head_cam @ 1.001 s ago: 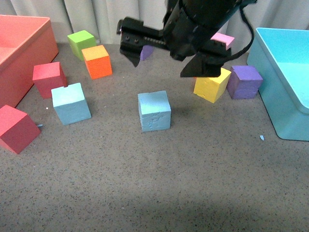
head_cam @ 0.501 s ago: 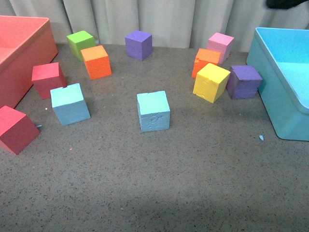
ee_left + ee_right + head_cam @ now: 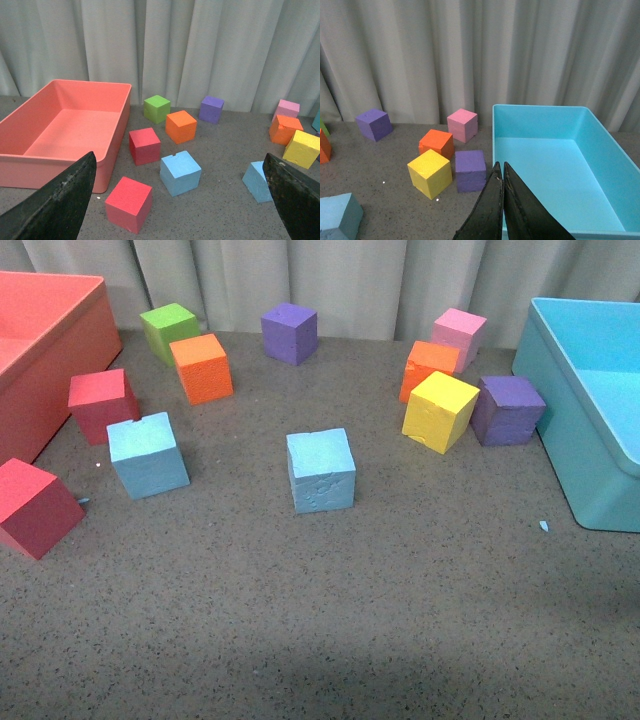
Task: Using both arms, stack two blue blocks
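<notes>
Grey speckled table under everything, pale curtain along its far edge. Landmark for every place below: centre blue block, flat on the table mid-scene, front face scuffed and dented, touching nothing.

Far left of the centre blue block: red bin, open-topped, cut by the frame edge. Far right of it: turquoise bin, also open-topped.

Left gripper: spread wide, black fingers at the two sides of its wrist view, gripping nothing. Hangs above the table on the red-bin side of the centre blue block.

Right gripper: closed tight, fingers pressed together with nothing between. Seen against the near rim of the turquoise bin, well apart from the centre blue block.

Left of the centre blue block, well apart and about level with it: second blue block, flat on the table, small notch in its top rear edge. Not stacked.

Further left: far red cube just behind the second blue block, and near red cube closer to the camera.

Beyond and left: green cube with orange cube just beside it. Almost straight beyond, near the curtain: purple cube.

Beyond and right, in a cluster: pink cube, second orange cube, yellow cube, second purple cube, all close together.

Right and slightly nearer: tiny blue scrap.
</notes>
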